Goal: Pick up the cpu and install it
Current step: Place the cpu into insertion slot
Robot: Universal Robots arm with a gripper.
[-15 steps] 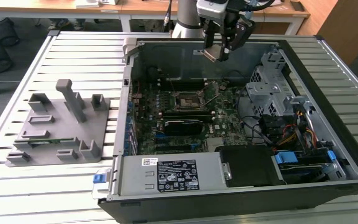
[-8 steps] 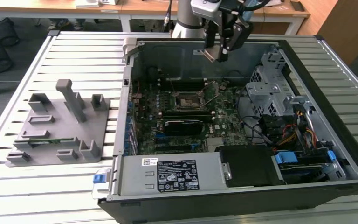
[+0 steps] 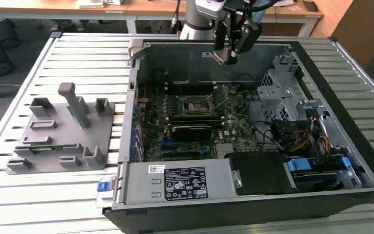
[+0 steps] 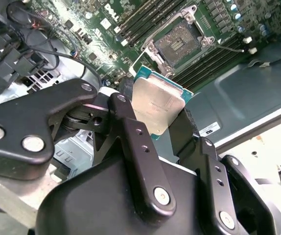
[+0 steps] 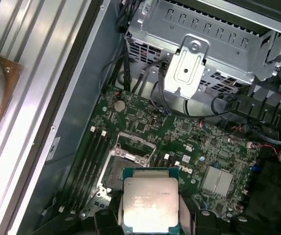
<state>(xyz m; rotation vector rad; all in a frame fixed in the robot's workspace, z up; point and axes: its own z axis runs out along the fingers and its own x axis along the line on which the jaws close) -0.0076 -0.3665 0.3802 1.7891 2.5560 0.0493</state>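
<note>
Cpu [image 4: 157, 103] pinched by two opposite edges between the black fingers [image 4: 126, 120] of the gripper [image 3: 230, 58], held in the air over the open computer case [image 3: 135, 51], other edges free, socket [image 3: 196, 105] uncovered on the motherboard [image 3: 233, 129] well below

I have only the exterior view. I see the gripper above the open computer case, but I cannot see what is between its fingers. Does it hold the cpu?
Observer: Yes. In both wrist views the cpu sits clamped between the fingers of the gripper.
Operator: Which face of it do you see?
Observer: In the first wrist view, its silver metal top faces the camera.
Operator: Is the socket free?
Observer: In the second wrist view the socket holds no chip, and the cpu is apart from it.
</note>
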